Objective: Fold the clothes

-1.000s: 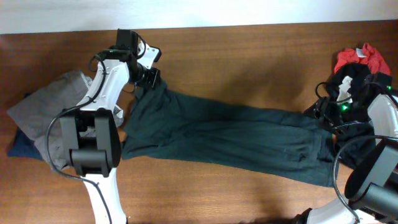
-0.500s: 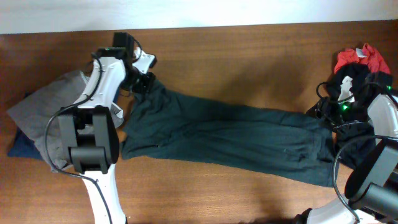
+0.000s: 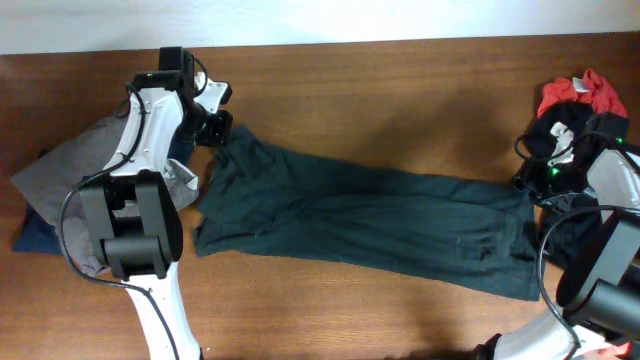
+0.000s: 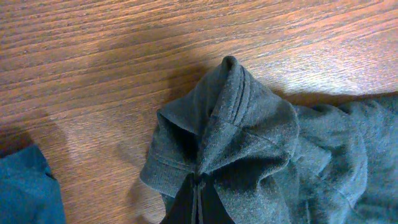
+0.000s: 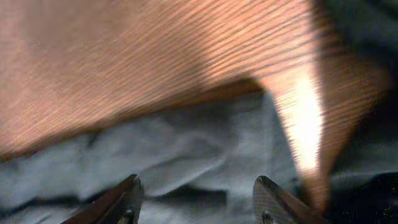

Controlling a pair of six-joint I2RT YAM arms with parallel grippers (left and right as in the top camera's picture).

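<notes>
The clothes' dark green pair of trousers [image 3: 370, 225] lies stretched across the table from upper left to lower right. My left gripper [image 3: 214, 129] is shut on its upper-left corner. In the left wrist view the jaws [image 4: 198, 188] pinch a bunched fold of green fabric [image 4: 236, 124] just above the wood. My right gripper [image 3: 527, 182] hovers at the trousers' right end. The right wrist view is blurred and shows the gripper [image 5: 198, 190] open, with pale-looking cloth [image 5: 161, 149] below and nothing between the fingers.
A grey garment [image 3: 70, 170] lies over a navy one [image 3: 28, 236] at the left edge. A red garment [image 3: 580, 95] and a black one [image 3: 572, 128] are piled at the far right. A teal cloth corner [image 4: 22, 186] lies near the left jaws.
The left gripper has shut on the trousers' corner and drawn it to the left, stretching the cloth. The right arm has shifted slightly and stays open.
</notes>
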